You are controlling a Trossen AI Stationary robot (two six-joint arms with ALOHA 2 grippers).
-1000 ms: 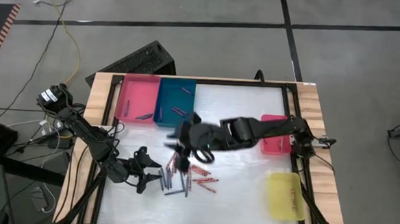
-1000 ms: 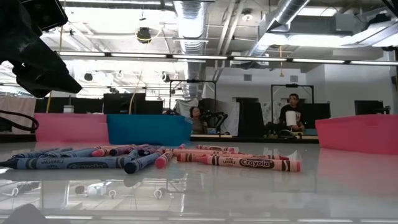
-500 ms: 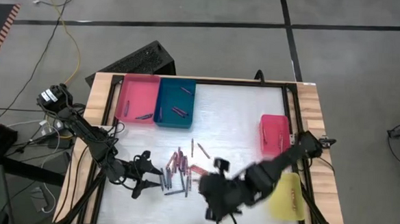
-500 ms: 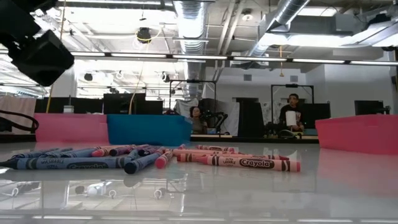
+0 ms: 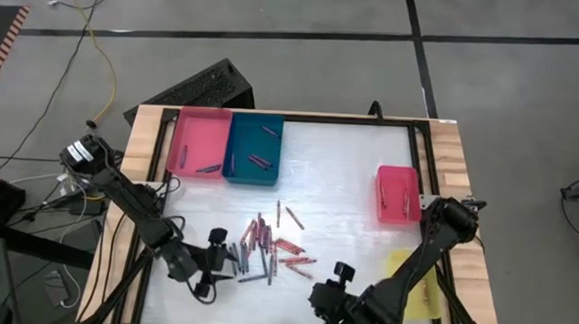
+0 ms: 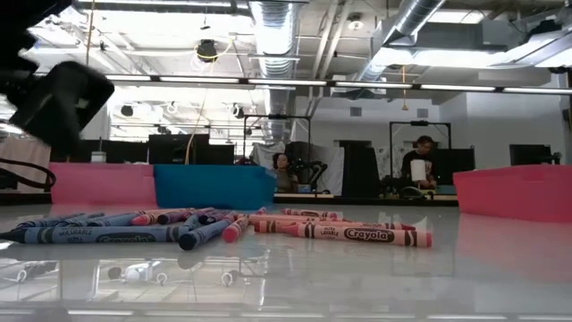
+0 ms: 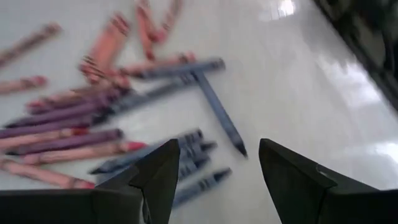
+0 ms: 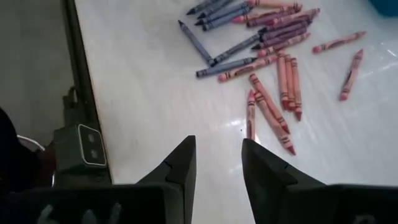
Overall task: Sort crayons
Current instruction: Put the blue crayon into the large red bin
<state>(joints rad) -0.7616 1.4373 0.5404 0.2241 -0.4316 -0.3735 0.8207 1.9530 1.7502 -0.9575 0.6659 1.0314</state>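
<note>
Left tool (image 5: 227, 262), jaws apart and empty, sits lower left beside the crayons (image 5: 265, 248); it should straddle one blue crayon only. Right tool (image 5: 330, 305), apart, waits bottom centre.

Bright ceiling strips (image 6: 268, 82) glare off my glossy table (image 7: 323, 81); my left wrist's crayons (image 7: 93, 118) smear with motion blur.

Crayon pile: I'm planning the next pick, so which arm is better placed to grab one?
Left, probably. The left gripper is open right beside the crayon pile, blue crayons just past its fingers. The right gripper is open, near the front edge, farther away.
</note>
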